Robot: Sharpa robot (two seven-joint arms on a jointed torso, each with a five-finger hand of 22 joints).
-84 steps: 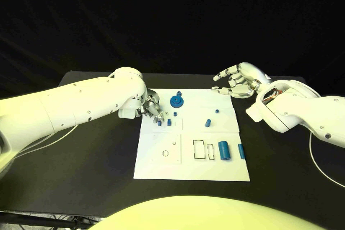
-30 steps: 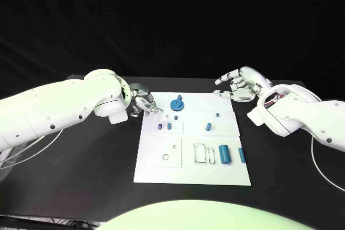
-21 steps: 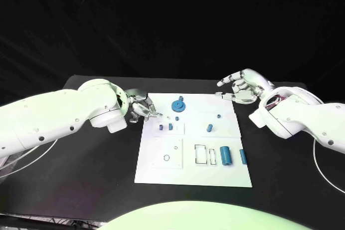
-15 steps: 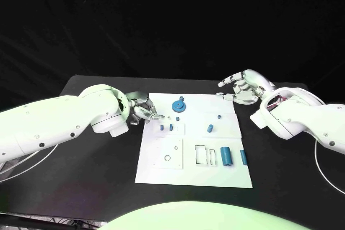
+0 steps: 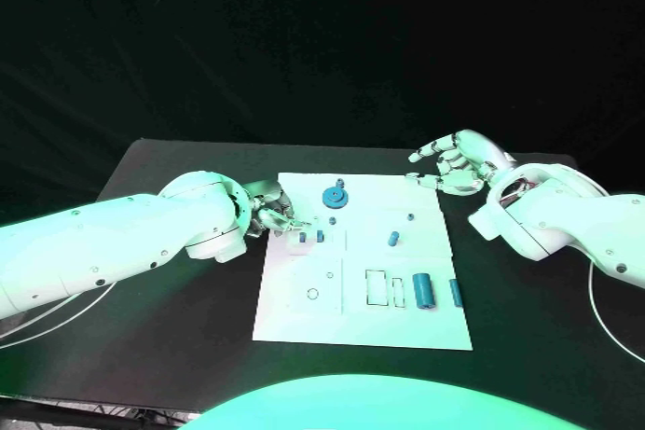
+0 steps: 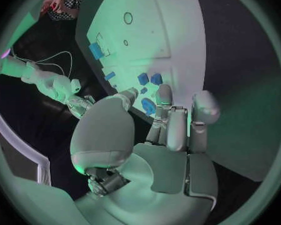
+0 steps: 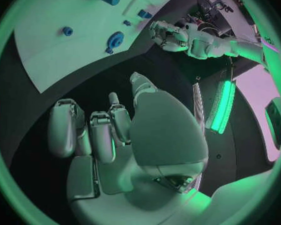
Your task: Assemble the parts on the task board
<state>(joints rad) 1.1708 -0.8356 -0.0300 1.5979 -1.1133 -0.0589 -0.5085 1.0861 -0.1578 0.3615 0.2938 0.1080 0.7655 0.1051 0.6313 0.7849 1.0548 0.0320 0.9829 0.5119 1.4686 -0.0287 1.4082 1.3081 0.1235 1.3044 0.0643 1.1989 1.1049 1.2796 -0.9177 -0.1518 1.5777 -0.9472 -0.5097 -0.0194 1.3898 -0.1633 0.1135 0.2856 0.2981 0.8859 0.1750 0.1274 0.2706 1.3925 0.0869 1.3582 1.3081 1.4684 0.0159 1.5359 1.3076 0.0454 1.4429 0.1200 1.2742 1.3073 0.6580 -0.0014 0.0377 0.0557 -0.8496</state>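
Observation:
The white task board (image 5: 363,309) lies in the middle of the black table. On its far part sit a blue gear (image 5: 332,200), two small blue pieces (image 5: 310,236) side by side, and another blue piece (image 5: 391,238). A blue cylinder (image 5: 423,286) and a thin blue piece (image 5: 455,292) lie near its right edge. My left hand (image 5: 271,215) hovers at the board's left edge, beside the two small pieces (image 6: 149,78), fingers loosely bent and holding nothing. My right hand (image 5: 452,164) hangs above the board's far right corner, fingers half curled and apart, empty.
Outlined slots (image 5: 383,288) and a small round hole (image 5: 312,294) mark the board's near half. A thin cable (image 5: 611,327) runs over the table at the right. Bare black table lies left and right of the board.
My left hand has stayed in nearly the same place at the board's left edge and has risen slightly. The right hand has hardly moved. The parts lie as before.

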